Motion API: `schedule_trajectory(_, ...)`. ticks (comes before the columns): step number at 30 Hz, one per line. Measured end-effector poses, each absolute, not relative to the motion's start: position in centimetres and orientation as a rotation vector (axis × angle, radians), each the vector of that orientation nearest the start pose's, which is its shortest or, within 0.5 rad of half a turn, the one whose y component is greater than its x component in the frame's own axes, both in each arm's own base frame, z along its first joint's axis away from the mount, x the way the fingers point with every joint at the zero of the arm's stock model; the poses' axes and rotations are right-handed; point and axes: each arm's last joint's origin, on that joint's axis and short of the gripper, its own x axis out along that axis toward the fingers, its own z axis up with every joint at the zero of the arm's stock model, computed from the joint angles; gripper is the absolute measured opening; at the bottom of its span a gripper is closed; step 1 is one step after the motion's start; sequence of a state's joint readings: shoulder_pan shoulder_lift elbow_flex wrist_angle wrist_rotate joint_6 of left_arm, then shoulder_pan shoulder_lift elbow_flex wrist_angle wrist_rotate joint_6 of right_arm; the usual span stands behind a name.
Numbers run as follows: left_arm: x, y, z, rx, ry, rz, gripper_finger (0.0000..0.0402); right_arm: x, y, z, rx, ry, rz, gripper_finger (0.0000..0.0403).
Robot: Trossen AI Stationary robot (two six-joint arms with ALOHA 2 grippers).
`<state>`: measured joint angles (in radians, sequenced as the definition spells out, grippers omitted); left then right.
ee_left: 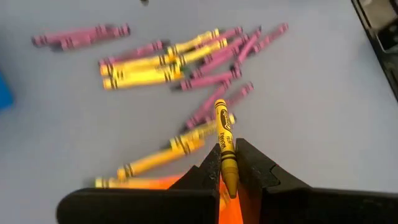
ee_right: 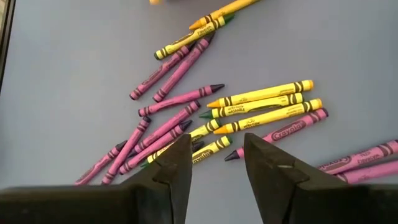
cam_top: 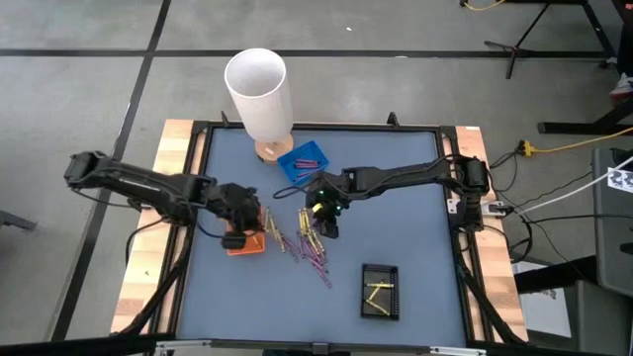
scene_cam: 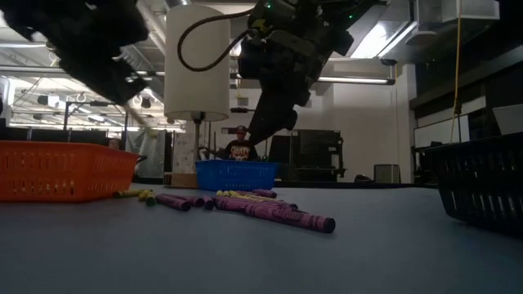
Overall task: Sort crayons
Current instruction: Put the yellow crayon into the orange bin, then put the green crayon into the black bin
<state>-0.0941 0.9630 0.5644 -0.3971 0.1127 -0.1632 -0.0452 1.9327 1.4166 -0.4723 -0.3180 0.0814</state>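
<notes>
You have the grey-blue counter (cam_top: 396, 227) with a tall white cylinder (cam_top: 259, 91) at its far edge, and three small trays spread around it: the blue tray (cam_top: 303, 161) near the cylinder, the orange tray (cam_top: 244, 243) at the left, and the black tray (cam_top: 380, 292) toward the near right. Your left gripper (ee_left: 227, 167) hangs over the orange tray with its jaws closed on a single yellow-orange crayon (ee_left: 224, 140), the stick poking out past the fingertips, so you look close to dropping one in. Your right gripper (ee_right: 216, 163) hovers low over the loose pile with its jaws standing apart and nothing between them; judging by that, you are lining up on the next pick. Most of the crayons (cam_top: 305, 245) are unsorted, lying in a scattered heap of yellow and purple-pink sticks on the counter between the orange tray and the middle. The black tray shows only a couple of yellow sticks (cam_top: 378, 288), the blue tray seems to hold about three purple ones, and you cannot tell what the orange tray contains. By that reckoning you are early in the sort, with the bulk of the pile left to move.
</notes>
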Motion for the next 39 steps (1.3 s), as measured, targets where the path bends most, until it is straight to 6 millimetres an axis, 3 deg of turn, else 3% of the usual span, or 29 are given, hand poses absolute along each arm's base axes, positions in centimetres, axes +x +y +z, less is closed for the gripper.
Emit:
schedule_trajectory(10,14.9,-1.8,21.6,-0.194,0.944,-0.135,0.0012,40.9,-0.9,20.2,0.336,0.997,0.166,0.0144)
schedule_trajectory(16,14.8,-1.8,21.6,-0.215,0.949,-0.123,0.0017,40.9,-0.2,20.2,0.355,1.004,0.115,0.0144)
schedule_trajectory(23,14.7,-1.7,21.4,-0.194,0.973,-0.075,0.0054,40.8,2.5,20.1,0.264,1.007,0.059,0.0144)
schedule_trajectory(32,14.6,-1.5,21.3,-0.189,0.981,-0.009,0.0114,40.5,5.3,20.0,0.285,0.995,-0.136,0.0144)
schedule_trajectory(39,14.6,-1.5,21.3,-0.191,0.981,-0.007,0.0134,40.1,7.0,19.2,0.274,1.000,-0.277,0.0144)
